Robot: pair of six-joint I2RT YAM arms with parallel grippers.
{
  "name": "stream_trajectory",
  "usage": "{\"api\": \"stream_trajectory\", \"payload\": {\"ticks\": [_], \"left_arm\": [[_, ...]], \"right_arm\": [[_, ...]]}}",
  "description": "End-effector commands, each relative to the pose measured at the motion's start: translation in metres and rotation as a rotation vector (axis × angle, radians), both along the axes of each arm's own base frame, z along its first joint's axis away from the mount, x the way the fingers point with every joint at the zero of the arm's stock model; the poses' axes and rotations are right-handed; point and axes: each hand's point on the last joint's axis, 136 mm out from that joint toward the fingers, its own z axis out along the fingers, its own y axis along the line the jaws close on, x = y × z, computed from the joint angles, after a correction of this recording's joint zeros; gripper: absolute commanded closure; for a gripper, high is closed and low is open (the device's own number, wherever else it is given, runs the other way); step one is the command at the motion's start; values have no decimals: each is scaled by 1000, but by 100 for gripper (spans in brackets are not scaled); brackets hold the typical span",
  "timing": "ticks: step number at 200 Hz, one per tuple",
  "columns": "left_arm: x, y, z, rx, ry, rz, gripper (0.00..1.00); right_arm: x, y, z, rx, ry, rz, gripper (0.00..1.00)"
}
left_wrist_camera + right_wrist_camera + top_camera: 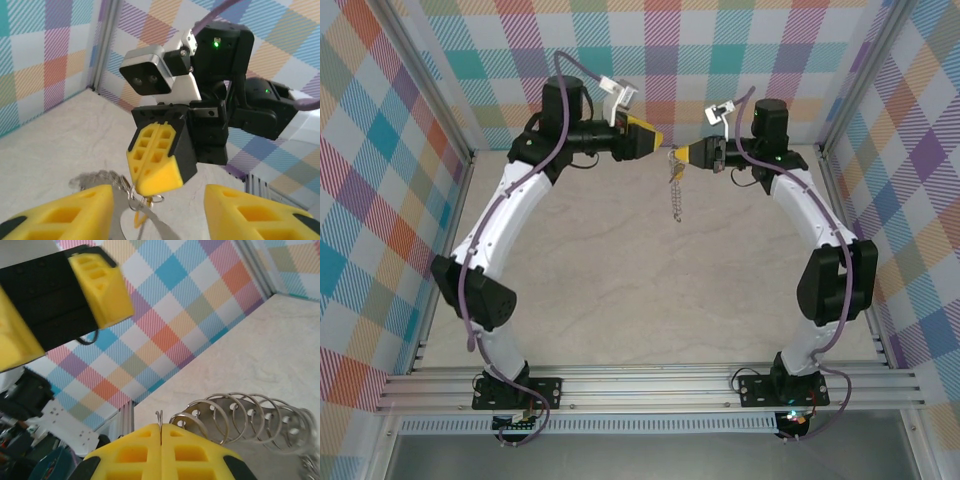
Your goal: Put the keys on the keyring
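Threading step, probably near its end. The key (140, 218), tiny with a yellow plastic head, hangs just under the right claw (149, 182), apparently already on the keyring (100, 177). The right claw is closed, pinching the ring's thin wire, and silvery coils and a bumpy chain dangle from it. The left claw (159, 210) is parted, empty, with blocky yellow fingers. Next: close the left claw on the keyring, then open the right.

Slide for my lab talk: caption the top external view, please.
Above the table, shut right fingers dangle the keyring while open left fingers face them.
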Motion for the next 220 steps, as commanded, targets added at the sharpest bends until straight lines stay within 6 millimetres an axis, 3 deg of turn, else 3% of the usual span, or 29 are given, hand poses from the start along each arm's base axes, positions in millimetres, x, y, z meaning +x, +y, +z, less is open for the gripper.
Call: {"api": "stream_trajectory", "payload": {"ticks": [1,26,52,220], "left_arm": [[-4,4,-27,68,86,-91,50],[1,2,-31,59,117,-133,53],[0,-1,-37,50,147,-171,62],[-2,-26,-57,25,223,-249,61]], "right_arm": [[-17,2,6,22,-6,122,100],[-16,3,2,23,9,126,100],[-16,3,-1,23,18,123,100],[-15,5,-5,32,21,127,100]]}}
